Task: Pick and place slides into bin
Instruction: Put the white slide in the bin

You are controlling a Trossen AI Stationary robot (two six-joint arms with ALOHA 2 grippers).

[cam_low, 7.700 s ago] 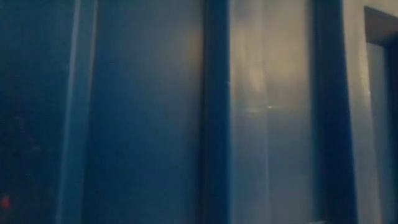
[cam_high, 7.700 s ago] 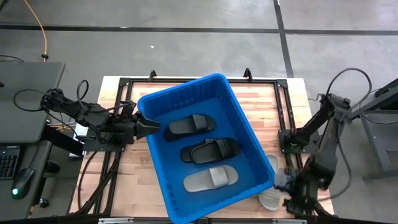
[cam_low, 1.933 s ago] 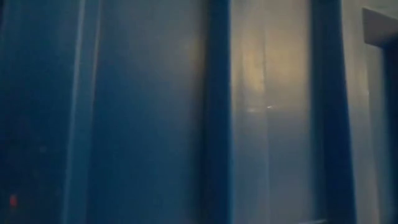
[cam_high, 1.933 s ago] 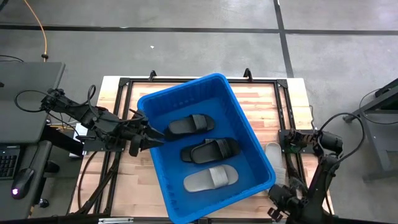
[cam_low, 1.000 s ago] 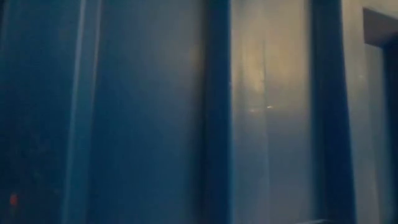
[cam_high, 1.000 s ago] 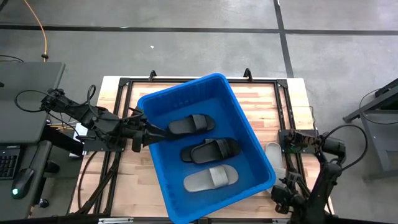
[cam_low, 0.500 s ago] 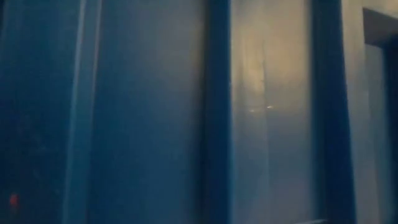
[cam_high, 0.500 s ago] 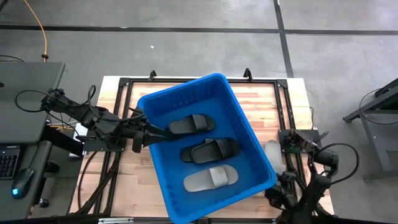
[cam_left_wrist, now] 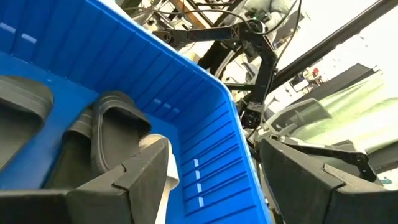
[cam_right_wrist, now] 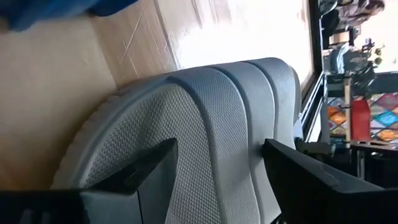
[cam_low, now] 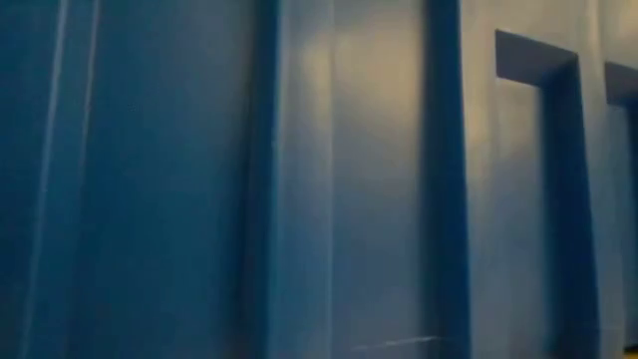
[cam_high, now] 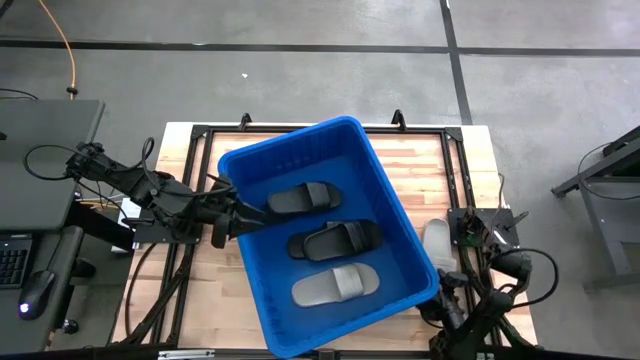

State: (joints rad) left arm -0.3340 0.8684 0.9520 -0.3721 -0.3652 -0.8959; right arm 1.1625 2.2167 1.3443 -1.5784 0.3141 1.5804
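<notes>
A large, deep, bright blue plastic bin with ribbed walls sits turned at an angle in the middle of your wooden table. Inside it lie four slides in a row from far to near: a matte black slip-on slide farthest, two overlapping black slides in the middle, and a pale grey-white slide nearest.

Your left hand reaches in from the left side of the table and sits at the bin's left rim. Its two dark fingers are spread apart and reach over the bin's wall, both above the inside of the bin (the wrist camera shows blue wall between them, but I cannot tell whether they touch it).

One more pale grey-white slide with a broad ribbed strap lies on the table just beside the bin's right wall, outside it. Your right hand is low at the near right corner of the table, near this slide's near end. Its fingers are spread, and the wrist camera shows the textured strap of the slide filling the space in front of them; they are not pinching it.

The table-level camera shows only the blue ribbed wall of the bin, close up.
</notes>
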